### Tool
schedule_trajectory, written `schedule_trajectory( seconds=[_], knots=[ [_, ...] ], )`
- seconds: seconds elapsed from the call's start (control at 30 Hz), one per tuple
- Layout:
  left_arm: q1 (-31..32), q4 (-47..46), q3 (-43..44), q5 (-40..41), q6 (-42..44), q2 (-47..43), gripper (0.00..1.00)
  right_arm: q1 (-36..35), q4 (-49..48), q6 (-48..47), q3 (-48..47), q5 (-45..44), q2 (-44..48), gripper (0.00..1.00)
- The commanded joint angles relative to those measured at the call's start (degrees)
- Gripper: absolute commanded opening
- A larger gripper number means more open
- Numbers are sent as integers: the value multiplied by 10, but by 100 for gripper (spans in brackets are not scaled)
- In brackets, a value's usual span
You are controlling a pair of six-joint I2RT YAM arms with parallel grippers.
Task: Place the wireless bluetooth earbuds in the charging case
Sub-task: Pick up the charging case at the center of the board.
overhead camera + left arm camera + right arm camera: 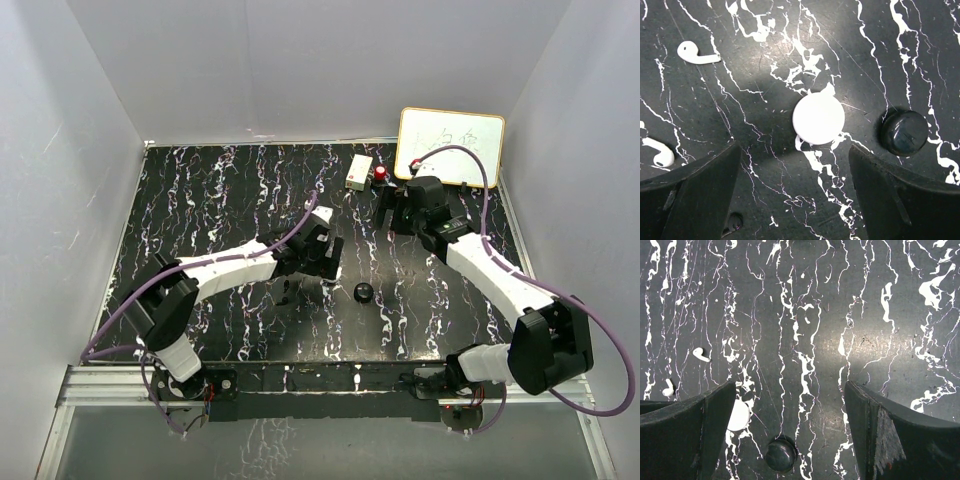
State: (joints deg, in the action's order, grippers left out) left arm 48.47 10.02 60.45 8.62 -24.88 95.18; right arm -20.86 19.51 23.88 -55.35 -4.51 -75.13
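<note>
I have the left gripper (794,149) and right gripper (789,385) both wide and empty, two white earbuds (697,52) lying mid-way across the desk (220,200) near a white disc (818,120).

Even overhead light; wrist views sharp, with soft glare patches on the glossy tabletop (755,75)

The right end effector (790,385) half hides the white disc (739,415) behind one finger (700,435).
</note>
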Motion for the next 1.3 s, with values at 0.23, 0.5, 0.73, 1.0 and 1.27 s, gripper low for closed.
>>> schedule_trajectory(
  seconds=[0.23, 0.5, 0.73, 1.0, 1.27],
  knots=[
    [33, 32, 58, 49, -39, 47, 88, 14, -25, -7, 15, 26, 24, 88],
    [45, 42, 71, 73, -50, 81, 88, 21, -27, -10, 20, 31, 24, 88],
    [54, 43, 73, 99, -54, 103, 84, 23, -34, -9, 27, 37, 21, 88],
    [67, 40, 77, 124, -52, 126, 74, 27, -35, -8, 33, 38, 22, 88],
    [74, 32, 75, 131, -50, 142, 68, 29, -37, -8, 38, 43, 20, 88]
  ],
)
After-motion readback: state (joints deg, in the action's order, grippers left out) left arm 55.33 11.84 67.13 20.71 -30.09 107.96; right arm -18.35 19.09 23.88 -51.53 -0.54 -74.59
